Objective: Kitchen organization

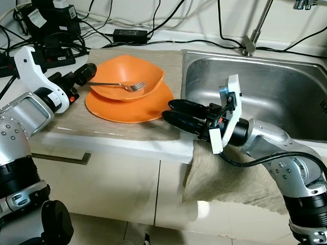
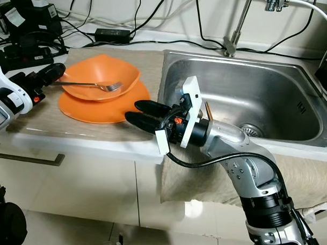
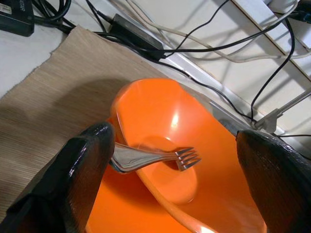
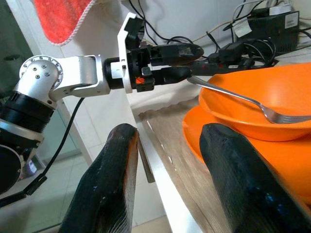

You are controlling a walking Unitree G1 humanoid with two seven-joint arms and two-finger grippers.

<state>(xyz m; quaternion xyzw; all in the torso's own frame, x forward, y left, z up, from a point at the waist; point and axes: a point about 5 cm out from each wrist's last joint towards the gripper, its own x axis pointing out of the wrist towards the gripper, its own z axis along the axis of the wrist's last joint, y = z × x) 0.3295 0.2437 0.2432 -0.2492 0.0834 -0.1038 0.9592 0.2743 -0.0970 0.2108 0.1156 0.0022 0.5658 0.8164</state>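
A: Where was the fork (image 1: 116,85)?

B: Lying in the orange bowl (image 1: 130,75), tines down in the hollow, handle out over the rim. The bowl sat on an orange plate (image 1: 125,109) on the woven mat (image 1: 61,118) beside the sink (image 1: 291,91).

A: And the grippers?

B: The left gripper (image 1: 85,73) was at the handle's end with its fingers spread wide, nothing clamped. The right gripper (image 1: 176,115) hovered at the plate's near edge, fingers apart, empty.

A: Which step, then?

B: Reaching for the fork, I'd judge. Next, the left fingers needed to close on the thin handle and lift without tipping the bowl.
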